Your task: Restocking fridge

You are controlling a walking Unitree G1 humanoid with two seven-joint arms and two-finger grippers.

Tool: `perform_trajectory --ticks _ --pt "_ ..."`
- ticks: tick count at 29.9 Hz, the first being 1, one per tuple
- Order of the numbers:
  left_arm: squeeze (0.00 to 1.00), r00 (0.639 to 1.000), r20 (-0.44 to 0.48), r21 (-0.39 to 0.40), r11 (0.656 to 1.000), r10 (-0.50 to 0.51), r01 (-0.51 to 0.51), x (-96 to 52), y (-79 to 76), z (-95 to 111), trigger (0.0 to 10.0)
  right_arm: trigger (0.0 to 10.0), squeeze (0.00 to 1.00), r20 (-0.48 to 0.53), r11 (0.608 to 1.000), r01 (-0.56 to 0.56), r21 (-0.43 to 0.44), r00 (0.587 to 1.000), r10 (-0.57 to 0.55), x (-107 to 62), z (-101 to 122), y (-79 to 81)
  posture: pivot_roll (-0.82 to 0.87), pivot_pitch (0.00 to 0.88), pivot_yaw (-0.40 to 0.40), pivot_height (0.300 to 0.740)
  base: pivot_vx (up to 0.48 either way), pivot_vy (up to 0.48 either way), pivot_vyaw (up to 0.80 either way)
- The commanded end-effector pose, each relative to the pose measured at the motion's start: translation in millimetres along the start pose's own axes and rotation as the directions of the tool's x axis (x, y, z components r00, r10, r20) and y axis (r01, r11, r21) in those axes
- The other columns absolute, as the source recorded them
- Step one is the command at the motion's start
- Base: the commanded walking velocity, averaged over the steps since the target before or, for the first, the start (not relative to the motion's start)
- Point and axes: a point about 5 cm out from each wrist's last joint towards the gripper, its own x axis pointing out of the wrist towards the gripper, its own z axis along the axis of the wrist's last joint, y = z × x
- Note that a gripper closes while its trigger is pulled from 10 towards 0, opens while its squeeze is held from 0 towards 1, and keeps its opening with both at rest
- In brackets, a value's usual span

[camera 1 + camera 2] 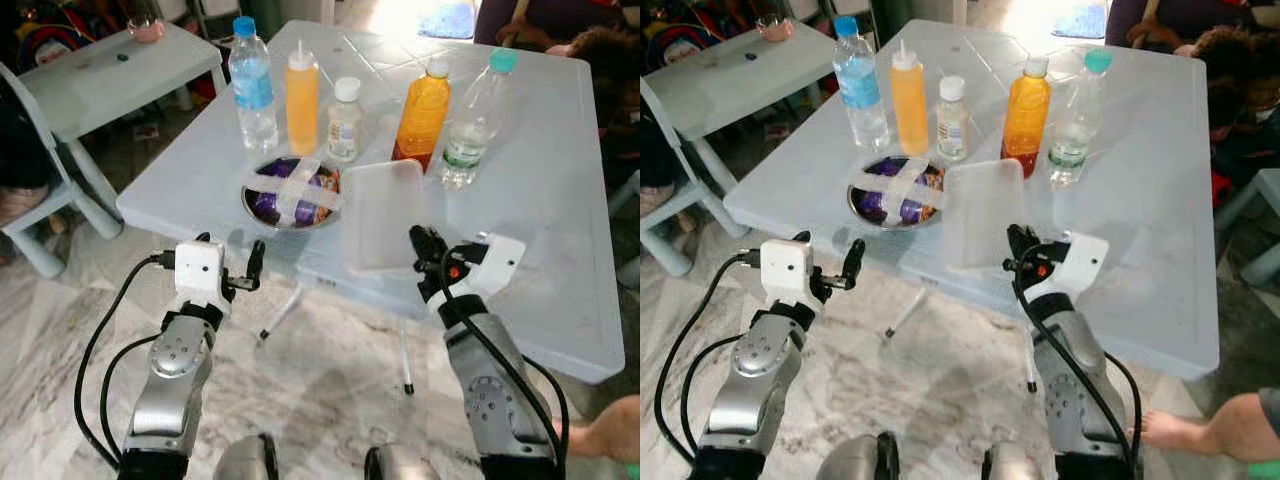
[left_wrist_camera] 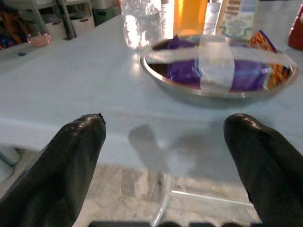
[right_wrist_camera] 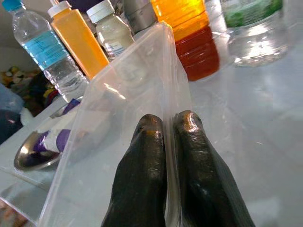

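Head views (L/R eye): table (image 1: 560,210) stocked w/ items, presumably staged for fridge loading. Back row, from robot's left: water bottle (image 1: 253,85) w/ blue cap, orange squeeze bottle (image 1: 301,97), small white-cap bottle (image 1: 344,120), orange juice bottle (image 1: 421,115), clear bottle (image 1: 476,118) w/ teal cap. All upright, close together, likely for single-item picks. Steel bowl (image 1: 292,192) of purple packets placed in front of row, sealed by crossed tape strips, probably to keep contents in during carry. Clear plastic container (image 1: 380,215) set just beside bowl, near table's front edge, within reach. Right gripper (image 1: 428,262) positioned at container's near rim. Left gripper (image 1: 245,270) held off table edge, below bowl, not touching anything. Person's bare foot (image 1: 1170,428) noted on floor at right; second small table (image 1: 110,70) at far left.

L wrist view: two black fingers (image 2: 57,165) spread wide, nothing between; bowl (image 2: 218,97) straight ahead across bare tabletop, well apart. Judged as standby or lining up on bowl.

R wrist view: fingers (image 3: 151,175) closed narrow, thin container wall (image 3: 132,94) clamped between. Rim pinch judged as chosen because container body too wide for jaws. Container appeared tilted, near edge raised; unclear if far edge on table. Bottles visible through and behind wall.
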Motion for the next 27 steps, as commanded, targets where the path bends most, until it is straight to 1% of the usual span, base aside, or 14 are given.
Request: perform_trajectory --ticks 1,5,6,7,8,9,11,12,13,18,21,27 --pt "0.0 1.0 -0.013 0.005 1.0 0.011 -0.011 -1.7 2.1 -1.2 10.0 10.0 0.0 -0.075 0.999 0.038 -0.031 0.996 -0.041 -5.7 -13.4 -6.1 -0.11 0.073 0.05 0.74 -0.424 0.0 0.0" --pt "0.0 1.0 -0.012 0.005 1.0 0.012 -0.012 -0.3 2.6 -0.7 10.0 10.0 0.0 -0.073 0.999 0.03 -0.032 0.997 -0.032 -5.4 -13.8 -3.9 -0.11 0.073 0.05 0.74 -0.423 0.0 0.0" --pt "0.0 1.0 -0.011 0.006 1.0 0.013 -0.013 0.2 2.9 -0.4 10.0 4.9 0.0 -0.072 0.999 0.025 -0.023 0.997 -0.027 -5.2 -14.0 -2.9 -0.11 0.071 0.05 0.74 -0.42 0.0 0.0" --pt "0.0 1.0 -0.011 0.006 1.0 0.013 -0.013 0.2 2.9 -0.4 10.0 4.9 0.0 -0.072 0.999 0.025 -0.023 0.997 -0.027 -5.2 -14.0 -2.9 -0.11 0.071 0.05 0.74 -0.42 0.0 0.0" --pt "0.0 1.0 -0.011 0.007 1.0 0.013 -0.013 0.2 3.1 -0.6 10.0 2.7 0.0 -0.075 1.0 0.014 -0.015 0.997 -0.015 -5.4 -15.1 -1.6 -0.11 0.067 0.051 0.74 -0.424 0.0 0.0" --pt "0.0 1.0 -0.012 0.008 1.0 0.013 -0.013 0.0 3.3 -1.3 10.0 2.4 0.0 -0.078 1.0 0.008 -0.014 0.997 -0.009 -5.8 -16.2 -0.7 -0.11 0.067 0.051 0.74 -0.42 0.0 0.0" --pt "0.0 1.0 -0.014 0.01 1.0 0.012 -0.012 -0.2 3.4 -2.0 10.0 2.4 0.0 -0.08 1.0 0.002 -0.015 0.997 -0.003 -6.4 -17.3 0.1 -0.11 0.067 0.051 0.74 -0.42 0.0 0.0" --pt "0.0 1.0 -0.015 0.011 1.0 0.01 -0.01 0.3 3.1 -2.5 10.0 8.1 0.0 -0.096 1.0 0.012 -0.019 0.995 -0.014 -6.6 -20.8 -0.6 -0.11 0.059 0.049 0.74 -0.42 0.0 0.0" --pt "0.0 1.0 -0.016 0.011 1.0 0.01 -0.01 0.6 3.0 -2.5 10.0 10.0 0.0 -0.1 1.0 0.01 -0.019 0.995 -0.012 -6.5 -22.0 -0.4 -0.11 0.056 0.048 0.74 -0.424 0.0 0.0" --pt "0.0 1.0 -0.015 0.012 1.0 0.013 -0.013 2.5 2.6 -2.7 10.0 10.0 0.0 -0.101 0.999 -0.013 -0.034 0.995 0.01 -4.9 -23.3 0.8 -0.1 0.042 0.044 0.74 -0.422 0.0 0.08" --pt "0.0 1.0 -0.014 0.013 1.0 0.014 -0.014 2.3 2.0 -3.1 10.0 10.0 0.0 -0.093 0.998 -0.044 -0.045 0.995 0.039 -1.9 -21.9 4.0 -0.1 0.037 0.042 0.74 -0.42 0.0 0.8" --pt "0.0 1.0 -0.012 0.022 1.0 0.018 -0.017 4.0 2.0 -4.0 10.0 10.0 0.0 -0.093 0.997 -0.06 -0.057 0.994 0.055 0.7 -22.3 5.9 -0.1 0.029 0.04 0.74 -0.366 0.0 0.8"
